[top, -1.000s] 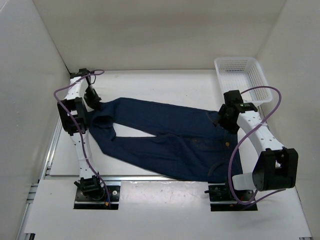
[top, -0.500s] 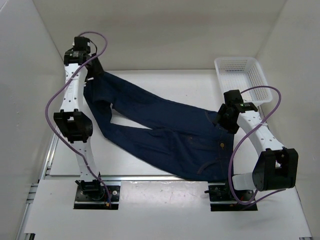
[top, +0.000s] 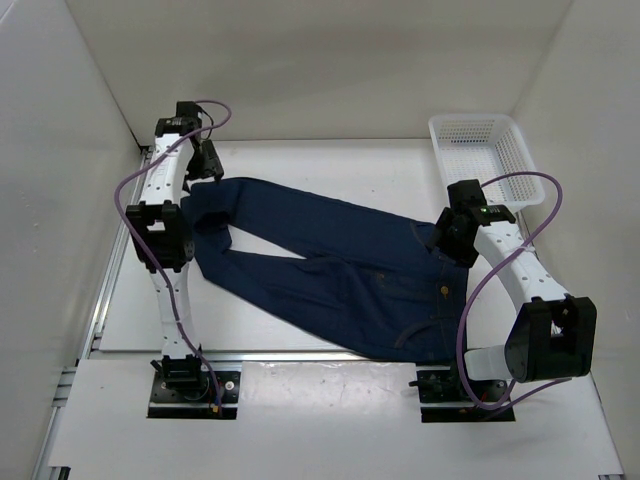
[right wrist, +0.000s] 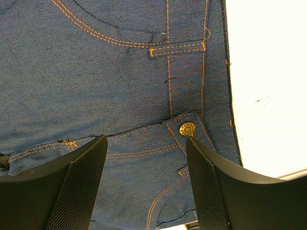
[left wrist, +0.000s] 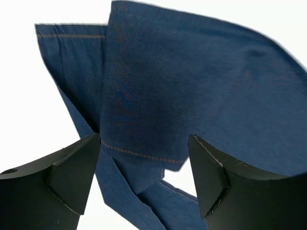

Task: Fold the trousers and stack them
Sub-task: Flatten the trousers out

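Lying full-length and slantwise on the table (top: 330, 160) in the top view, the jeans (top: 330, 265) look unfolded; left wrist view: left gripper (left wrist: 144, 139) wide over a leg hem (left wrist: 139, 154); right wrist view: right gripper (right wrist: 146, 141) wide over the waist button (right wrist: 187, 129); folding and stacking apparently all remain.

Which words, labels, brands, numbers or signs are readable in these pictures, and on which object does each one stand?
No text can be read in any view.
Brass waist button of the dark navy-blue denim trousers: it seems to bear raised marks around its rim, too small to read.
White plastic mesh basket: no label shows.
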Motion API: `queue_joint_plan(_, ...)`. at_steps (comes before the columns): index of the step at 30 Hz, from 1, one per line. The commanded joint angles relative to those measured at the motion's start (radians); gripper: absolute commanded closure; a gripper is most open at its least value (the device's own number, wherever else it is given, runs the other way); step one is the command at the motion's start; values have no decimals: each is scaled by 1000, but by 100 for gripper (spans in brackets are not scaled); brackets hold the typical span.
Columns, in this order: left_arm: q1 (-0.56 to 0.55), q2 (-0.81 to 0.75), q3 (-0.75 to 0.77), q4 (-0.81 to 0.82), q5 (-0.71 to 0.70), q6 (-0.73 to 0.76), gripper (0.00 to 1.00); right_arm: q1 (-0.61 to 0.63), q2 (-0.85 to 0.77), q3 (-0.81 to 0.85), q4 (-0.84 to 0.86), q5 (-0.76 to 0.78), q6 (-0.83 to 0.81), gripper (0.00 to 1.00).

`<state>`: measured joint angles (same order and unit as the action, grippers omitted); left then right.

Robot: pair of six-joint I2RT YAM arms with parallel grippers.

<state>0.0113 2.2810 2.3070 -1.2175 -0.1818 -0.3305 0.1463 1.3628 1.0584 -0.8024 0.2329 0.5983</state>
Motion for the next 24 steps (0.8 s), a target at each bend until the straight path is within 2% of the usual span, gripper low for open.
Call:
queue_joint_plan(1, 13, 1, 0, 10, -44, -27, 16, 3, -16, 2, 6, 5, -5, 29)
queue_joint_plan(3, 44, 14, -30, 10, -33, -50, 14, 3, -16, 2, 6, 5, -5, 29)
queue_joint_plan(5, 93, 14, -101, 31, 49, -61, 14, 3, -16, 2, 6, 5, -5, 29)
queue_joint_plan(8, 131, 14, -174, 79, 189, -61, 19, 3, -16, 2, 6, 5, -5, 29)
queue_joint_plan(10, 131, 26, -189, 79, 189, -51, 24, 3, -5, 2, 6, 5, -5, 29)
queue_joint_plan(13, 131, 47, -198, 88, 220, -42, 24, 3, -5, 2, 6, 5, -5, 29)
queue_joint_plan(15, 131, 48, -207, 88, 237, -33, 28, 3, -5, 11, 6, 5, -5, 29)
queue_joint_plan(16, 131, 57, -207, 88, 246, -33, 44, 3, -5, 11, 6, 5, -5, 29)
queue_joint_plan(20, 131, 17, -216, 88, 214, -42, 88, 3, -5, 20, 6, 5, -5, 29)
queue_joint_plan(24, 131, -41, -167, 65, 189, -42, 90, 3, -5, 11, 6, 5, -5, 29)
